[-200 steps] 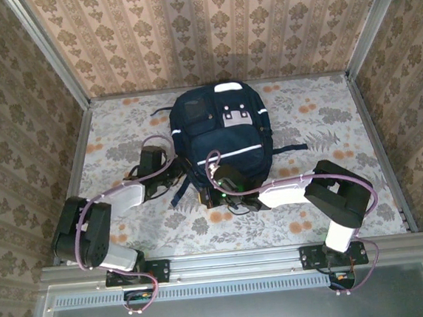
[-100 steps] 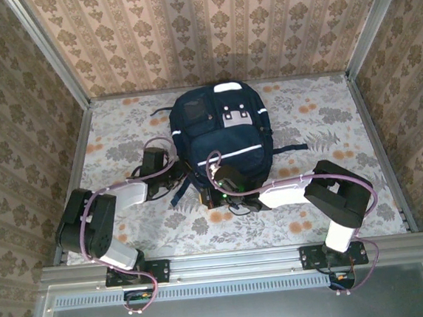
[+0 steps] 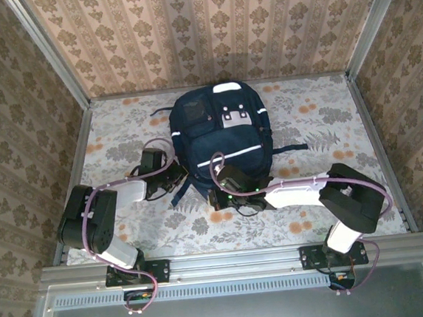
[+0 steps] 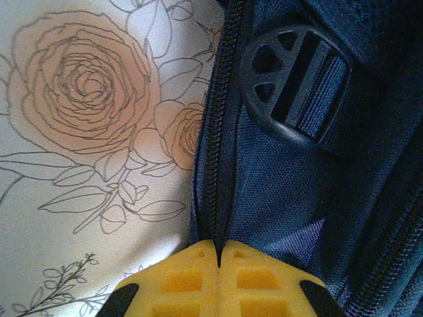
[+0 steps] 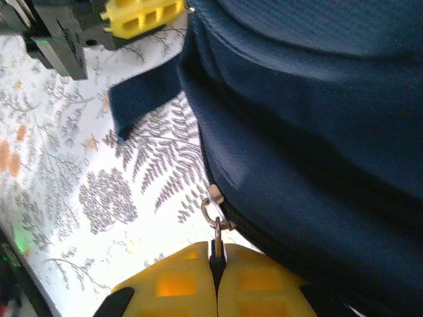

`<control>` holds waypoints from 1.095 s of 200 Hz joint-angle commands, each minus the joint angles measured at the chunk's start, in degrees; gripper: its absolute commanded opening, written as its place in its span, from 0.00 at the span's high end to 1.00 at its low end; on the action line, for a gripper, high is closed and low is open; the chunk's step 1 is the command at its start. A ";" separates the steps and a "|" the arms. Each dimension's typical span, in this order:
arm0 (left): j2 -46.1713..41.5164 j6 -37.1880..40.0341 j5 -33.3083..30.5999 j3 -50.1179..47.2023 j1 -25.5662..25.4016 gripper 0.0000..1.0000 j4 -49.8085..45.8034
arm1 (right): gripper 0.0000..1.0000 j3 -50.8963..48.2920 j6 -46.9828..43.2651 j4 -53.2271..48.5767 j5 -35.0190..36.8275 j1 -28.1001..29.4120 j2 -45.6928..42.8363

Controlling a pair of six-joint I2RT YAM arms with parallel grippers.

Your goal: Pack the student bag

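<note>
The student bag [image 3: 221,135], a large dark navy backpack, lies flat in the middle of the table with its lower end toward the arms. At the bag's lower left edge my left gripper [image 3: 178,181] is shut, its yellow fingertips [image 4: 178,281] pinching the zipper seam [image 4: 221,145] just below a black strap buckle [image 4: 297,86]. My right gripper [image 5: 215,267] is shut on the metal zipper pull [image 5: 213,221] at the bag's near edge [image 5: 310,132]. The left gripper's yellow fingers [image 5: 142,14] are close by in the right wrist view.
A loose navy strap [image 5: 142,99] lies on the floral tablecloth [image 3: 319,119] between the two grippers. Patterned walls enclose the table at the left, back and right. A metal rail [image 3: 235,260] runs along the near edge.
The left gripper has closed on the bag's zipper seam. The left arm's elbow has drawn in slightly. The right arm's elbow has swung out to the right, its gripper still on the pull.
</note>
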 commanded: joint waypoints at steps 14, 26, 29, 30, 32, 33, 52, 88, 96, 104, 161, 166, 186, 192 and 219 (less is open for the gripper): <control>-0.09 1.93 -4.05 0.94 2.49 1.00 -3.86 | 1.00 -2.83 -4.40 -11.83 3.44 0.17 -5.97; -0.43 1.99 -4.16 1.07 2.66 1.00 -4.21 | 1.00 -4.10 -4.85 -13.30 3.87 -0.17 -7.91; -0.50 1.97 -4.22 1.11 2.67 1.00 -4.30 | 1.00 -4.42 -4.90 -13.65 3.93 -0.37 -8.43; -0.47 1.97 -4.23 1.12 2.67 1.00 -4.31 | 1.00 -4.52 -4.95 -13.77 3.97 -0.39 -8.56; -0.51 1.99 -4.24 1.18 2.67 1.00 -4.37 | 1.00 -4.62 -4.97 -13.87 3.94 -0.44 -8.80; -0.52 2.02 -4.24 1.19 2.72 1.00 -4.35 | 1.00 -4.76 -4.99 -13.96 4.02 -0.51 -8.91; -0.83 2.22 -4.42 1.56 2.87 1.00 -5.01 | 1.00 -6.98 -5.56 -16.33 4.97 -1.26 -12.35; -0.90 2.10 -4.34 2.06 2.94 1.00 -5.55 | 1.00 -10.07 -4.32 -20.86 8.97 -3.41 -18.63; -1.10 1.89 -4.25 2.17 2.93 1.00 -5.63 | 1.00 -10.69 -3.06 -21.49 9.78 -4.18 -19.87; -1.24 1.71 -4.16 2.47 2.94 1.00 -5.86 | 1.00 -11.47 -1.92 -21.34 9.92 -4.89 -21.03; 2.32 4.68 -3.64 19.03 3.11 0.86 -17.18 | 1.00 -13.31 -1.70 -1.83 1.94 -3.90 -15.95; 2.09 4.73 -3.67 19.92 3.19 0.80 -17.87 | 1.00 -12.66 -1.67 -0.01 1.84 -3.55 -14.55; -1.78 5.25 -6.20 20.57 3.20 0.60 -20.40 | 1.00 -8.29 -0.90 4.31 1.24 -2.34 -7.59; -3.40 5.59 -7.16 20.29 3.29 0.57 -21.46 | 1.00 -6.73 -0.50 5.15 0.88 -2.16 -5.66; -9.72 5.46 -8.10 17.62 3.64 0.48 -25.65 | 1.00 -0.52 1.53 8.95 -1.23 -1.40 2.58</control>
